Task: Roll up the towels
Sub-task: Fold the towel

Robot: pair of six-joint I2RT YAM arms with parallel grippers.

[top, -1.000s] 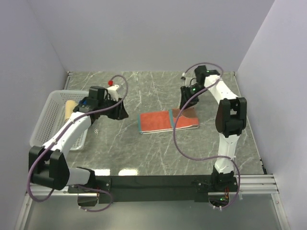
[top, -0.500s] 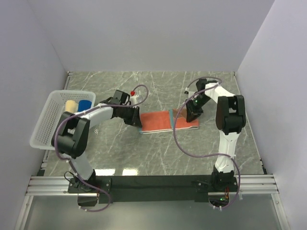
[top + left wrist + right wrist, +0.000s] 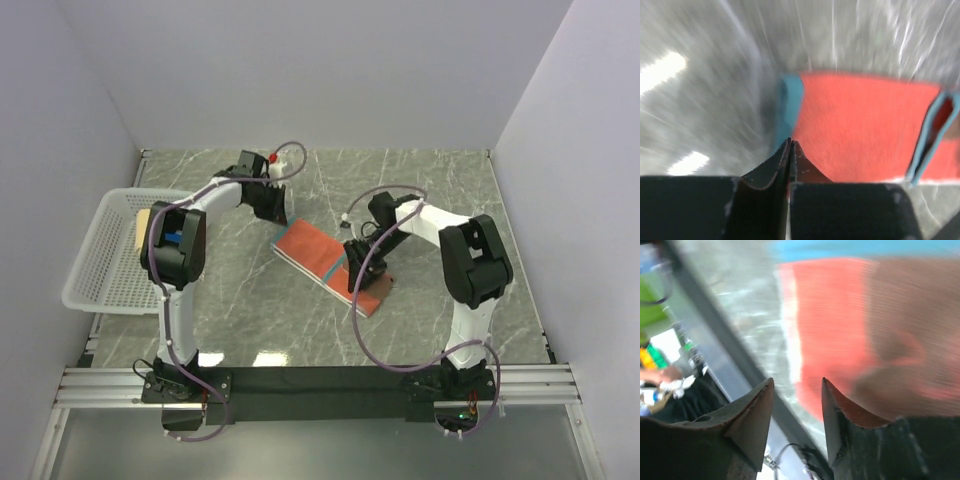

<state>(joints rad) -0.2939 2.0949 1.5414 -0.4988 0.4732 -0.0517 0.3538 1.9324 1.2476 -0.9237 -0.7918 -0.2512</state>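
Lab cell: blank walls (image 3: 300, 70), aluminium mounting rail (image 3: 330, 381)

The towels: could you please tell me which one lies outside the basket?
The rust-orange towel lies flat on the table; the beige towel and blue towel sit inside the white basket.

Your right gripper (image 3: 797, 382) has its two dark fingers parted, tips over the near edge of the rust-orange towel (image 3: 835, 315). You see brown print on its right part and teal edging (image 3: 855, 247) along the top. The grey marble table (image 3: 735, 295) is blurred at left.
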